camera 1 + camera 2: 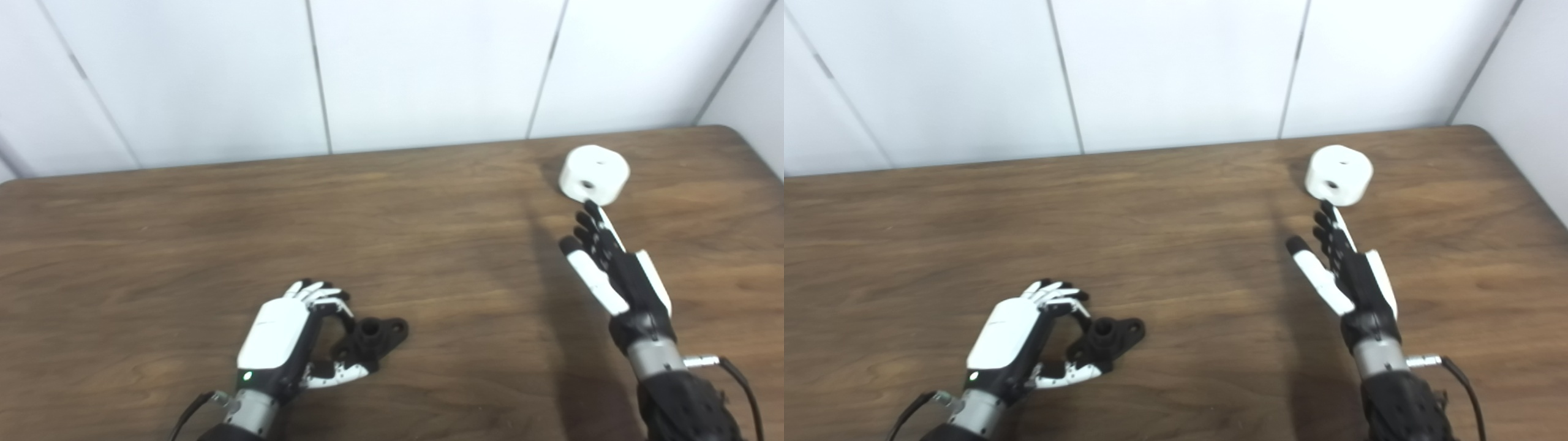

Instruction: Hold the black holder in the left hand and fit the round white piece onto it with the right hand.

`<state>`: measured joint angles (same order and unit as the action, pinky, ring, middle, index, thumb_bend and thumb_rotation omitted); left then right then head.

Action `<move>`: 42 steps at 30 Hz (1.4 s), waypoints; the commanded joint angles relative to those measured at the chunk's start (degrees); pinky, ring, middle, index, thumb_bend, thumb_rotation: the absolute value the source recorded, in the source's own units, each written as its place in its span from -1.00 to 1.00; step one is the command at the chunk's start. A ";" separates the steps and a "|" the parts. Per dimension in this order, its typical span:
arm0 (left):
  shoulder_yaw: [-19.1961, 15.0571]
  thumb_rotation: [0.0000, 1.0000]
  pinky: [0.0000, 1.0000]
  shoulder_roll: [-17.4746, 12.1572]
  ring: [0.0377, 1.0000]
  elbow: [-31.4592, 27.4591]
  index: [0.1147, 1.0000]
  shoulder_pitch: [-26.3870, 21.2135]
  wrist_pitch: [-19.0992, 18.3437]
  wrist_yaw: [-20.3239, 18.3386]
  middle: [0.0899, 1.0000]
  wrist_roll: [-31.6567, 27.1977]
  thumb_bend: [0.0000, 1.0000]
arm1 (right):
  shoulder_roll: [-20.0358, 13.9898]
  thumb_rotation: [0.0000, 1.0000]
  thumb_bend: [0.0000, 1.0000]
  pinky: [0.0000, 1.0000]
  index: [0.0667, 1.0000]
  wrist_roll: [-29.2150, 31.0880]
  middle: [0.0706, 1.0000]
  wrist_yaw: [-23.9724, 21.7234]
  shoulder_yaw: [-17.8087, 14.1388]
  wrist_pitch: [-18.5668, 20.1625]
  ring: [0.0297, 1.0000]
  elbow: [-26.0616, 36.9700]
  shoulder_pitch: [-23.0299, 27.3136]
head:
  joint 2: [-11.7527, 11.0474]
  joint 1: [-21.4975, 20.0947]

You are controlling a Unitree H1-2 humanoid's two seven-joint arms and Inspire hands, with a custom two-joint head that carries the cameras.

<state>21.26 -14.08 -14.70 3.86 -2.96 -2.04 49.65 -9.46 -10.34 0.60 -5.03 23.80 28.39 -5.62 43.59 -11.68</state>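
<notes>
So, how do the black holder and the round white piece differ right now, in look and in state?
The black holder is dark, low and irregular, with flat lobes around a raised hub; the round white piece is a plain white cylinder with small holes. The holder lies near the front, the curled left robot hand around it; the white piece lies far back, the open right robot hand just short of it. Both rest on the wooden table.

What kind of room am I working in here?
Probably a lab or test bench: a bare wood-grain table, plain white panelled walls, and only a black holder and round white piece set out.
</notes>
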 commanded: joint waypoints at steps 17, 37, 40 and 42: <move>-2.87 -0.92 0.79 -1.57 0.67 -1.77 -0.16 0.56 3.09 -2.34 0.47 -1.25 0.04 | -10.33 -0.38 0.65 0.85 0.62 -22.74 0.82 -8.85 -4.98 3.09 0.87 -2.51 18.23 | -1.84 -10.29; -4.18 -0.92 0.75 -1.17 0.64 -1.05 -0.16 0.60 4.18 -2.72 0.46 -1.83 0.04 | -21.74 -0.50 0.96 1.00 0.53 -38.27 1.00 -23.32 1.25 3.11 1.00 -24.89 34.89 | -2.78 -11.38; -4.20 -0.92 0.76 -1.04 0.65 -1.01 -0.16 0.58 4.02 -2.81 0.46 -1.78 0.04 | -22.10 -0.48 0.97 1.00 0.55 -40.99 1.00 -25.45 2.17 3.11 1.00 -28.11 37.02 | -3.02 -11.28; -4.19 -0.92 0.76 -0.95 0.65 -1.12 -0.16 0.59 3.89 -2.89 0.46 -1.68 0.04 | -22.25 -0.48 0.98 1.00 0.56 -42.05 1.00 -26.44 2.58 3.11 1.00 -29.93 38.14 | -3.13 -11.22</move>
<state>17.41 -14.74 -14.91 4.54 1.07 -4.68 47.63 -29.57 -50.94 -25.69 -2.29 26.94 -2.24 28.94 40.43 -22.85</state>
